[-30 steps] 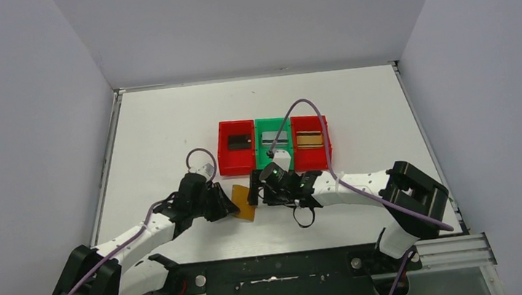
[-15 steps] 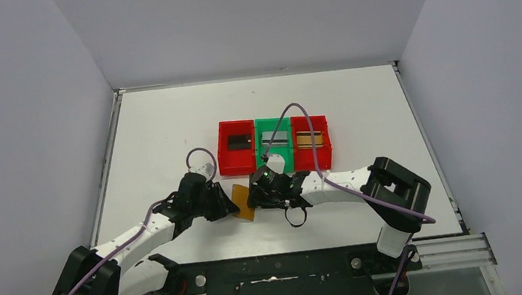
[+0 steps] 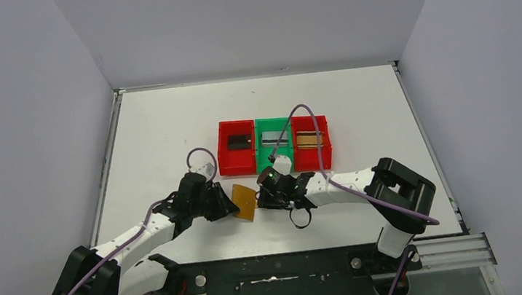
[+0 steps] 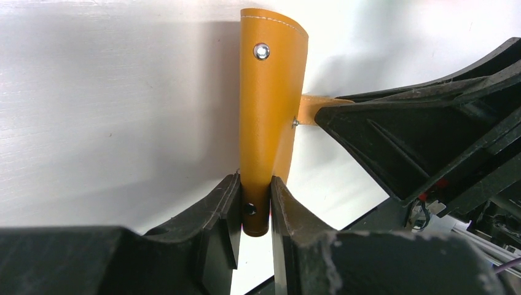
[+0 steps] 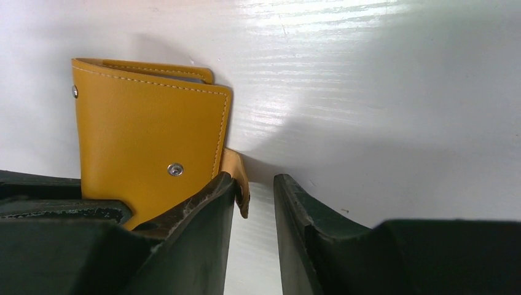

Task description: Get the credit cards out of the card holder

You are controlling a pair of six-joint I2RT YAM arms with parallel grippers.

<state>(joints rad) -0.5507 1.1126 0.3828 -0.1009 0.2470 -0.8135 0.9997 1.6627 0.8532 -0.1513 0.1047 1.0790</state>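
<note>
In the view from above, the tan card holder (image 3: 245, 202) was on the white worktop (image 3: 168, 128) near its front edge, between the left hand (image 3: 230, 205) and the right hand (image 3: 258, 197), which met it from the two sides. Behind it three bins stood in a row, touching each other: the left red bin (image 3: 227, 162) held a black card (image 3: 241, 141), the green bin (image 3: 268, 160) a silver-grey card (image 3: 275, 139), and the right red bin (image 3: 324, 144) a gold-brown card (image 3: 309, 140). In the left wrist view, the left hand was clamped on the near end of the folded holder, one finger pressing on each face. The snap tab (image 4: 312, 108) stuck out to the side and reached the tip of a right-hand finger. In the right wrist view, the jaws of the right hand stood narrow, with a strip of bare worktop between them. The tab lay against the inner face of one finger, apart from the other, so it was not pinched.
</note>
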